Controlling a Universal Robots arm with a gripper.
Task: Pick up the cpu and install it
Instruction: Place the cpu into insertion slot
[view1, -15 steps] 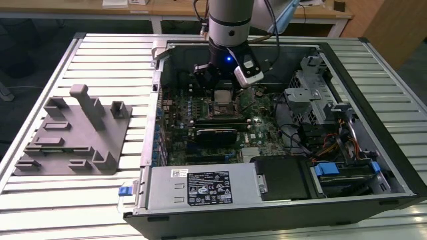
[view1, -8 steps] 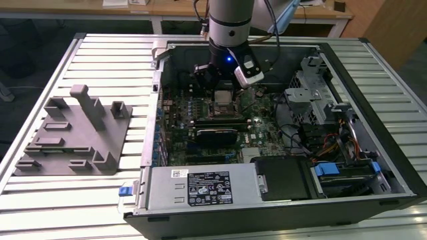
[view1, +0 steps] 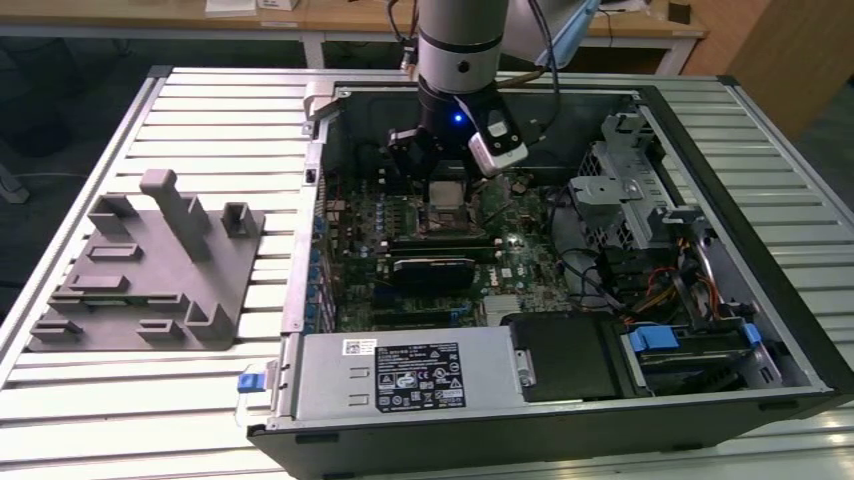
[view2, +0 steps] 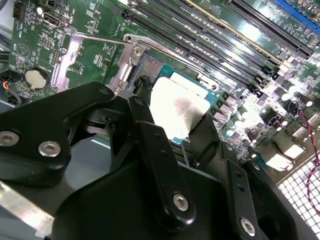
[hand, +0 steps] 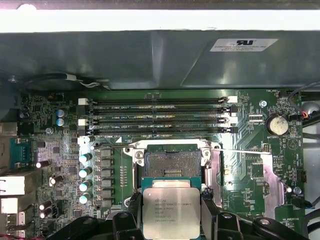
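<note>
The cpu (hand: 171, 212) is clamped by two opposite edges between the black fingers (hand: 134, 207) of the gripper (hand: 171, 202), silvery plate up. In the first wrist view it overlaps the near rim of the open socket (hand: 170, 162); whether it touches the socket I cannot tell. In the exterior view, grey fixture blocks (view1: 140, 270) stand on the slatted table (view1: 80, 140) at the left. Mid-frame the arm (view1: 461, 50) reaches into the open computer case (view1: 801, 340). The drive cage (view1: 621, 190) sits to the right. There the gripper leaves most of the cpu in sight.
</note>
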